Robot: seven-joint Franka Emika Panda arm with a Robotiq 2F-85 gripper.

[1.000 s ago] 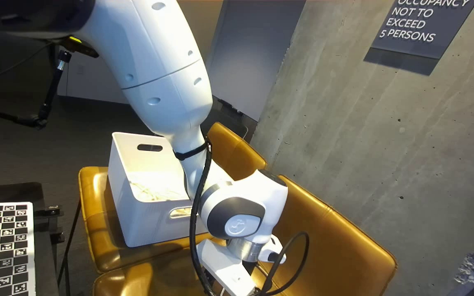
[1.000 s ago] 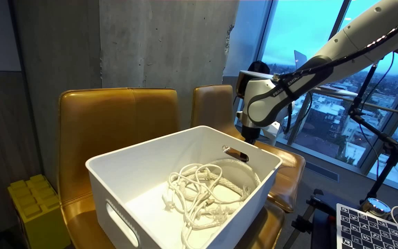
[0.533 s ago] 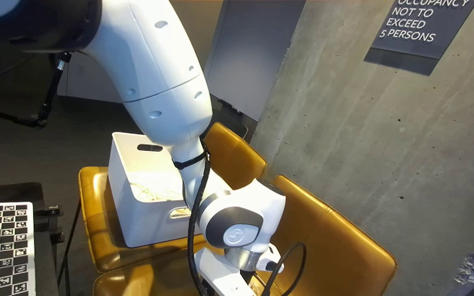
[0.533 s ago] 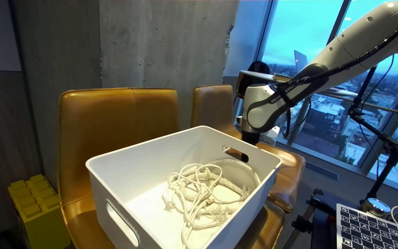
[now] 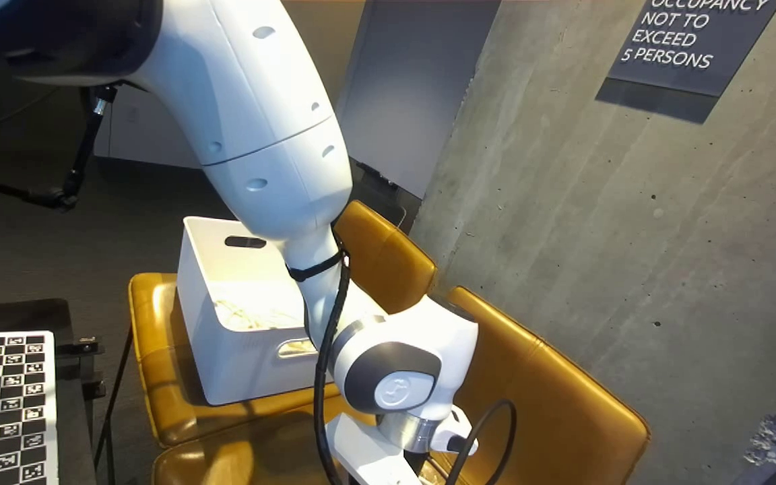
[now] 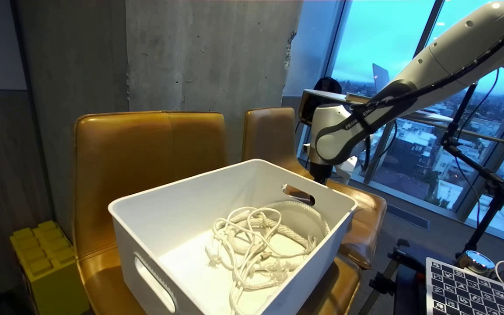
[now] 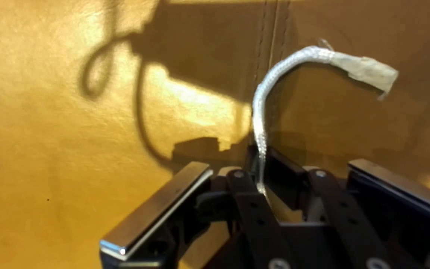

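Note:
In the wrist view my gripper (image 7: 261,158) is shut on a white braided rope (image 7: 258,112), which runs up between the dark fingertips. Beyond them the rope curves right and ends in a pale taped tip (image 7: 373,73), lying against the tan leather chair (image 7: 50,168). Its other end is lost behind the finger linkage. In an exterior view the hand (image 5: 368,448) hangs over the nearer chair seat, with the fingers cut off by the frame's lower edge. The white bin (image 6: 182,188) hides the fingers in an exterior view where only the dark wrist end (image 6: 320,171) shows.
Inside the bin lies a tangle of white ropes (image 6: 252,245). The bin stands on a neighbouring tan chair (image 6: 151,140), beside the arm. A concrete wall (image 5: 597,236) rises behind the chairs. A checkered board (image 5: 4,404) rests on a dark stand nearby.
Over the last second the arm has come down towards the chair seat, then shifted slightly to the right in both exterior views. The jaws have closed. The bin and its ropes have stayed put.

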